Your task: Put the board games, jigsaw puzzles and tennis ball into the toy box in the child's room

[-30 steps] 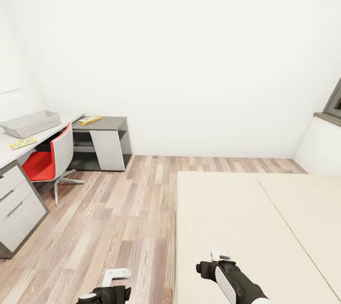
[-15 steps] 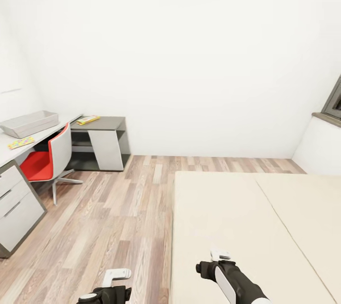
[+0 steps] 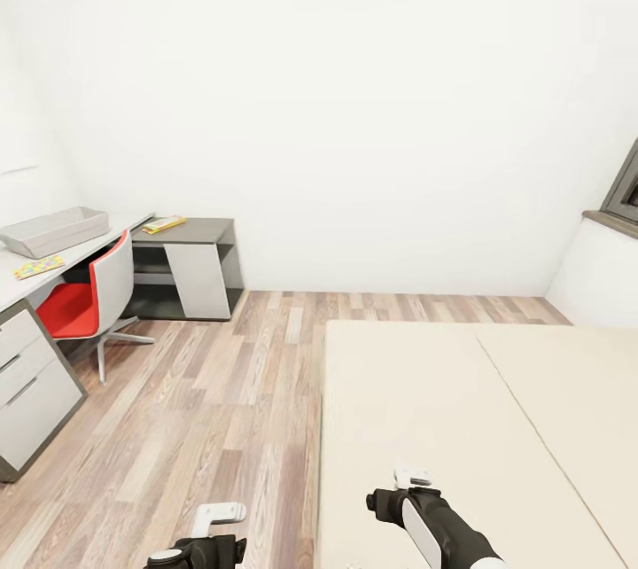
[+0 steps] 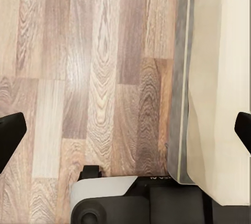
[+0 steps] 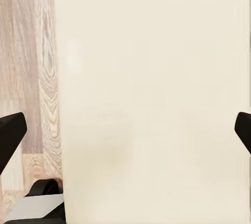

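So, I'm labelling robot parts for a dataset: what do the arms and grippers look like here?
Head view: the right arm is black with a white panel along its forearm, ending in the right gripper with white fingers. The left gripper has white fingers on a black wrist. In both wrist views the fingertips appear black. No cables or markings visible.

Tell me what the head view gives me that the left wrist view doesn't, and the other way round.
Head view alone: the table carrying the toy box, a jigsaw puzzle and a yellowish board game, plus the red chair and the right gripper. Left wrist view alone: the bed's grey side edge from above, and both open dark fingertips. Both share the wood floor and cream bed.
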You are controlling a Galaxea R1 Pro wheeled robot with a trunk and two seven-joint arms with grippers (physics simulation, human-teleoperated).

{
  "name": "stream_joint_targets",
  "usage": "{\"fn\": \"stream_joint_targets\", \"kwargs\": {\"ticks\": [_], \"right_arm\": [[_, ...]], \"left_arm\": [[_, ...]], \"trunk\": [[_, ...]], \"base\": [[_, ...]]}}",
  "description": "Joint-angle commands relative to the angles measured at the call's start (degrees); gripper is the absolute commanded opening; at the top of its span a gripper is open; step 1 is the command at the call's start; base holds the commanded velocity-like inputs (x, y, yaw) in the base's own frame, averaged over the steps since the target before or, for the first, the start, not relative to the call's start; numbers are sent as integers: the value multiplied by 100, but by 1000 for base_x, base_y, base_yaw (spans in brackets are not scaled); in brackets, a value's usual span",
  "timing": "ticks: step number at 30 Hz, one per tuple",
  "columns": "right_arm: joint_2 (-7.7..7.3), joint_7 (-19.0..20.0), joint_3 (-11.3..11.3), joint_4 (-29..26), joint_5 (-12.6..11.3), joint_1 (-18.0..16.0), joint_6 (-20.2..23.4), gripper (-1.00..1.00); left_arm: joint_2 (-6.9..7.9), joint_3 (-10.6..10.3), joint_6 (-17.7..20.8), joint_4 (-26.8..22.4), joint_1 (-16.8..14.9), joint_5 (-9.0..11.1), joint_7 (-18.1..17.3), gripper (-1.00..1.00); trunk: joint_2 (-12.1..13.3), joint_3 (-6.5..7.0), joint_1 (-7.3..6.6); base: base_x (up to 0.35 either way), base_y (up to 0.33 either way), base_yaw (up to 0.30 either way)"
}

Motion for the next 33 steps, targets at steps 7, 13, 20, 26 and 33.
{"fn": "stream_joint_targets", "kwargs": {"ticks": [7,13,20,26,33], "right_arm": [[-5,-51,45,-11,-61,-4,25,100],[-5,-51,46,-11,-61,-4,25,100],[-5,-51,50,-11,-61,-4,25,100],[-5,-51,51,-11,-61,-4,25,100],[-1,-51,51,-11,-61,-4,19,100]], "left_arm": [[-7,6,30,-9,-4,0,12,100],[-8,6,30,-9,-4,0,12,100],[-8,6,30,-9,-4,0,12,100],[-8,6,30,-9,-4,0,12,100],[-11,4,30,-9,-4,0,12,100]], "trunk": [[-13,-13,3],[-13,-13,3],[-13,-13,3],[-13,-13,3],[-13,-13,3]], "base": [[-58,-97,0],[-8,-13,0],[-1,-1,0],[0,0,0],[0,-3,0]]}}
